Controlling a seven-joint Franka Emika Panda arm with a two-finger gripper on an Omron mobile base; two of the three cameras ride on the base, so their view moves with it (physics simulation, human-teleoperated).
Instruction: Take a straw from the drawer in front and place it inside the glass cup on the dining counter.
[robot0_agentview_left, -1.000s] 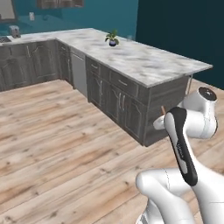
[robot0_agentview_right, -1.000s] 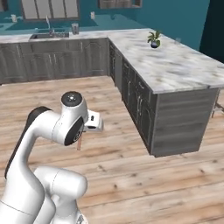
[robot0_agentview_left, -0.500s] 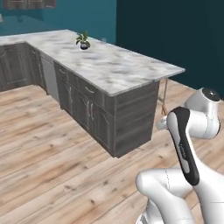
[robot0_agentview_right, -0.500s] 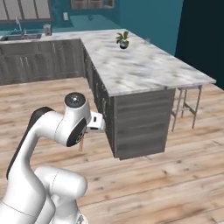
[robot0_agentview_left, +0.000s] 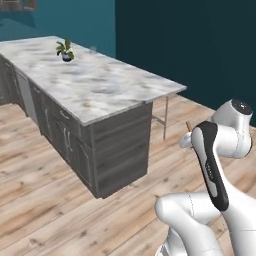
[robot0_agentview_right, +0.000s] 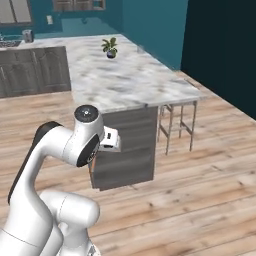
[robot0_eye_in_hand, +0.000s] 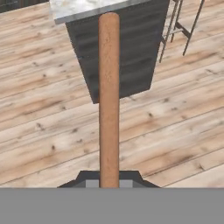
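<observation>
Whole scene has shifted across both base views since half a second ago — the base has driven on, so the camera moved, not the furniture. The dining counter (robot0_agentview_left: 95, 87) now sits closer and larger in the left base view; its near end with the dark grey base faces the robot, and the marble surface runs away to the upper left. In the right base view the same counter (robot0_agentview_right: 125, 80) has slid left, its end now right behind the arm's wrist.

One metal stool stands under the overhang at the far side of the counter's end, more fully exposed than before; one thin leg shows in the left base view.

Potted plant (robot0_agentview_left: 65, 51) stands at the far end of the surface, well apart from the robot. A faint clear shape near it, toward the wall, may be the glass cup (robot0_agentview_right: 140, 49) — too small to confirm.

Arm posture unchanged relative to the base: folded, wrist held over the wooden floor (robot0_eye_in_hand: 39, 109).

End effector (robot0_eye_in_hand: 109, 183) is clenched on the straw (robot0_eye_in_hand: 109, 96); the straw rises straight between the fingertips in the hand view, its free end overlapping the counter's edge. Its tip (robot0_agentview_left: 188, 125) pokes above the wrist in the left base view.
</observation>
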